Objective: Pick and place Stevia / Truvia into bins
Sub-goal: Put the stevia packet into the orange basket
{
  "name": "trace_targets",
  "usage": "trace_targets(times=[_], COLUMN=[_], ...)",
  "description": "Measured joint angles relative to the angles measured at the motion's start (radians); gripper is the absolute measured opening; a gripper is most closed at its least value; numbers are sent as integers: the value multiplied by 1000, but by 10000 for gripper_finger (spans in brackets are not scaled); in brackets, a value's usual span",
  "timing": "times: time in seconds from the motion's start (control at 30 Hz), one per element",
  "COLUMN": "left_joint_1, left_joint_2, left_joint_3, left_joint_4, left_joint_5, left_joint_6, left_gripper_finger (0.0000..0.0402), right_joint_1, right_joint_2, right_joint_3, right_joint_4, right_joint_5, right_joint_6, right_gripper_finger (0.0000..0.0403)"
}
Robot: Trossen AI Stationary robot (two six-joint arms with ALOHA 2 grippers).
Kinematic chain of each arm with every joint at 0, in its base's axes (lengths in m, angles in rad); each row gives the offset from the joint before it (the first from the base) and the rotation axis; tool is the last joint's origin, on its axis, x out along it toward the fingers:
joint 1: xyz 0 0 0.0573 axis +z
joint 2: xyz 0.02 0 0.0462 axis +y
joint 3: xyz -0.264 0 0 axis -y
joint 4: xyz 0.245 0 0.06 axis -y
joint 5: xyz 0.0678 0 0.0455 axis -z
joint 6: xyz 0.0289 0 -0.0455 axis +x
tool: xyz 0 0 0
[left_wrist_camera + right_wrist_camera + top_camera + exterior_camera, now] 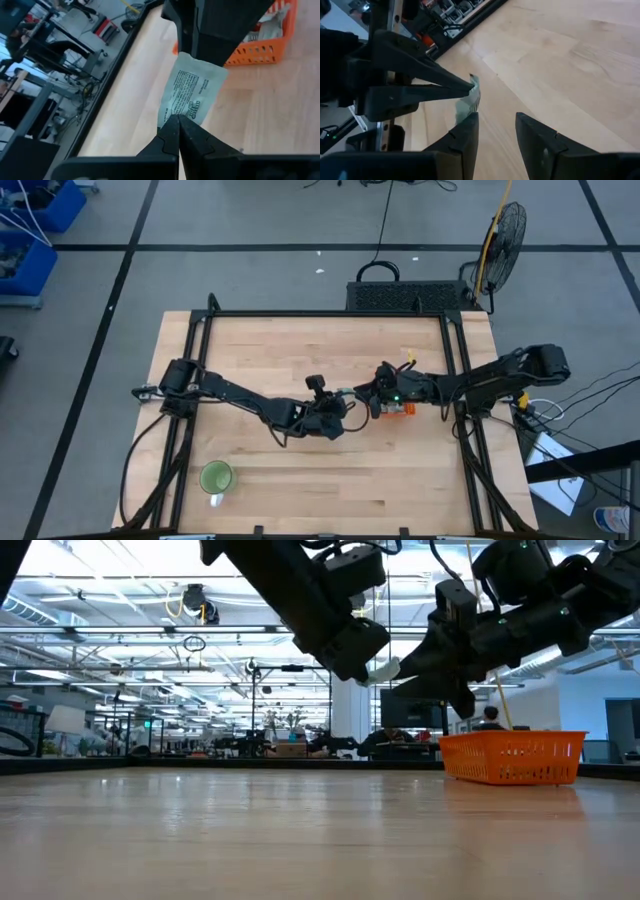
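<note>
A pale green and white Stevia sachet hangs in the air over the middle of the table, with my left gripper shut on it. My right gripper stands open just beyond it, coming from the table's right. The sachet's far end lies beside one right finger, not between the two. The orange bin rests on the table just right of both grippers and holds several sachets. In the high view the grippers meet at the centre. My left gripper pinches the sachet's near short end between its two fingers, only at their free ends. The fingers come from the table's left, slanting a little down, along the sachet. The sachet sticks out ahead of them, lifted clear of the table. My right gripper stands at the sachet's far end; whether a finger touches it I cannot tell.
A round green cup stands near the front left of the table. Black frame rails run along the table's sides. Bare wood lies to the left and front of the grippers.
</note>
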Motion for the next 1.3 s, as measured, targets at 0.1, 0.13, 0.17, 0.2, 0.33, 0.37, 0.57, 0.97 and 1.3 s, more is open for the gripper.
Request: trace_targets(times=[0.1, 0.13, 0.17, 0.2, 0.33, 0.37, 0.57, 0.97, 1.3], left_joint_1=[7, 7, 8, 8, 8, 8, 22, 27, 29], left_joint_2=[0, 0, 0, 0, 0, 0, 0, 0, 0], left_joint_3=[0, 0, 0, 0, 0, 0, 0, 0, 0], left_joint_4=[-38, -49, -59, -65, -61, -57, -78, 19, 99], left_joint_5=[7, -1, -13, -25, -42, -42, -48, 55, 91], left_joint_6=[-23, -34, -40, -43, -55, -61, -89, -92, -29], left_gripper_finger=[3, 3, 3, 4, 3, 3, 3, 3, 2], right_joint_1=[0, 0, 0, 0, 0, 0, 0, 0, 0], right_joint_2=[2, 2, 2, 2, 2, 2, 2, 2, 2], right_joint_3=[0, 0, 0, 0, 0, 0, 0, 0, 0], right_joint_4=[-6, -7, -9, -10, -12, -16, -18, -7, 13], right_joint_5=[0, 0, 1, 1, 1, 1, 2, 4, 6], right_joint_6=[0, 0, 0, 0, 0, 0, -1, -3, -29], right_gripper_finger=[121, 121, 121, 121, 121, 121, 121, 118, 82])
